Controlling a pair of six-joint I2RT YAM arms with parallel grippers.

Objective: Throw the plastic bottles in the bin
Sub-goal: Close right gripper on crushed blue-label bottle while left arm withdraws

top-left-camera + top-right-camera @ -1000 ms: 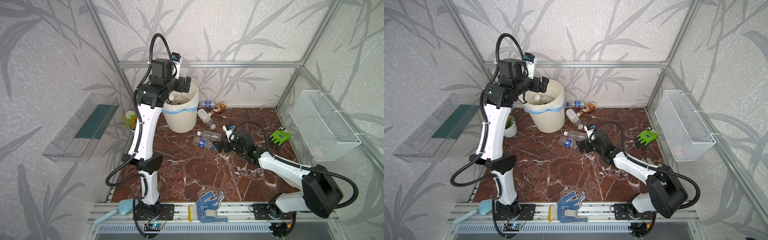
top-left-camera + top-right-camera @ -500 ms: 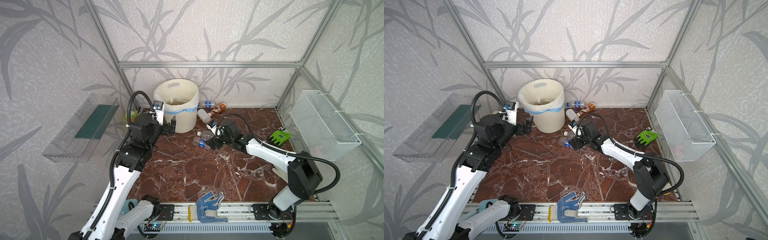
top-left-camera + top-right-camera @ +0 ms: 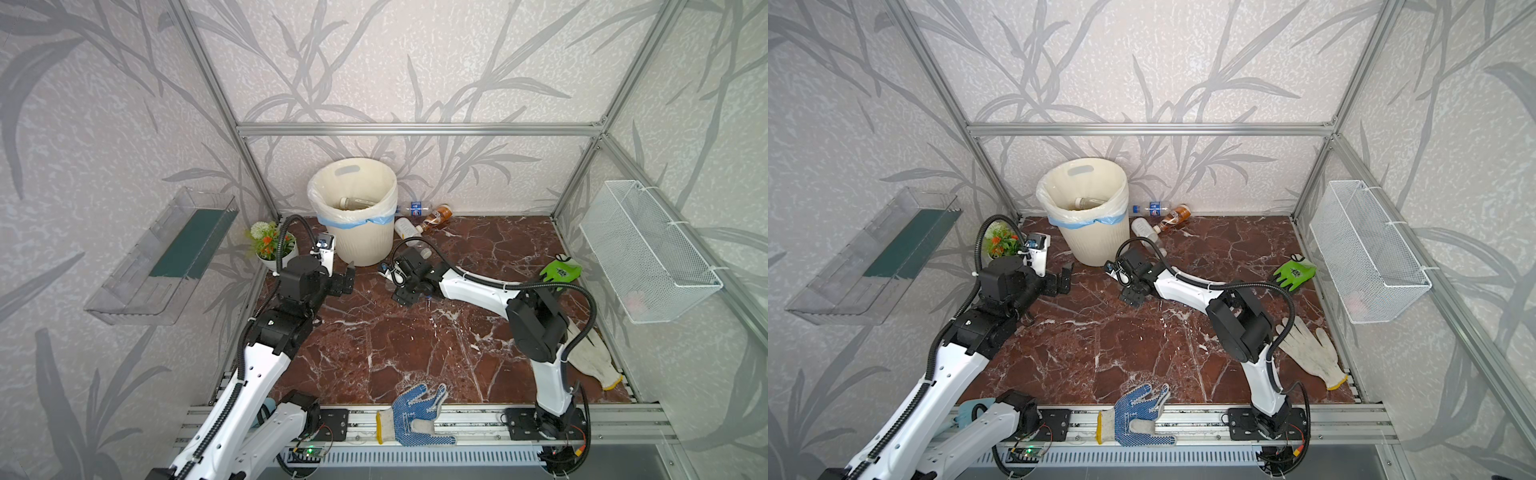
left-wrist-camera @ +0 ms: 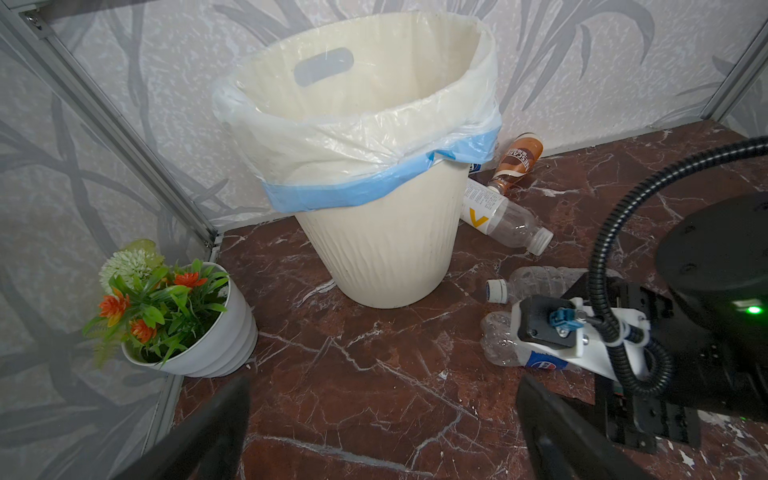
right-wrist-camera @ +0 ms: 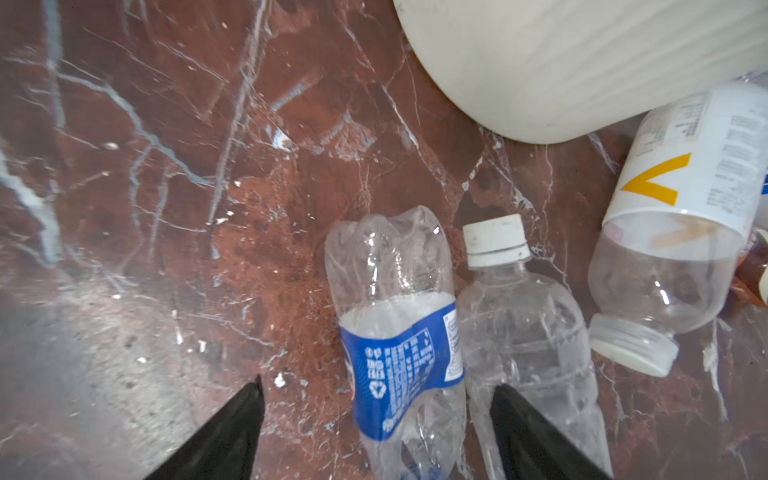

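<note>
The right claw [image 5: 376, 382] hangs spread over the blue-labelled bottle [image 5: 399, 332], pinching nothing: one finger stands off over bare stone, and the other appears to overlap the clear white-capped bottle [image 5: 528, 332] that lies touching the first, head to tail. That straddle suits a grasp across the crushed bottle's waist, where the label sits, though the gap between the two bottles looks too tight for a finger to slip in cleanly (it may well nudge or catch the neighbour). Just beyond them a white-labelled bottle [image 5: 673, 232] lies near the foot of the bin [image 3: 361, 245]. A brown bottle [image 4: 517, 162] and another blue-labelled one [image 3: 415, 209] rest farther back along the wall. At least one bottle [image 3: 353, 202] is already inside the bin, so the job seems partly done. The left claw [image 4: 384, 380] is spread wide and empty, held well above the worktop before the bin's base between the flower pot [image 4: 216, 332] and the right arm's wrist, seemingly parked out of the way. Room is tight on the bin side, where the ribbed wall curves close to the bottles. The worktop [image 3: 395, 353] lies bare on the claw's open side and across the middle, so I judge a lift straight up, then over the rim, to be the freest path. The left arm stands close enough to mind.
</note>
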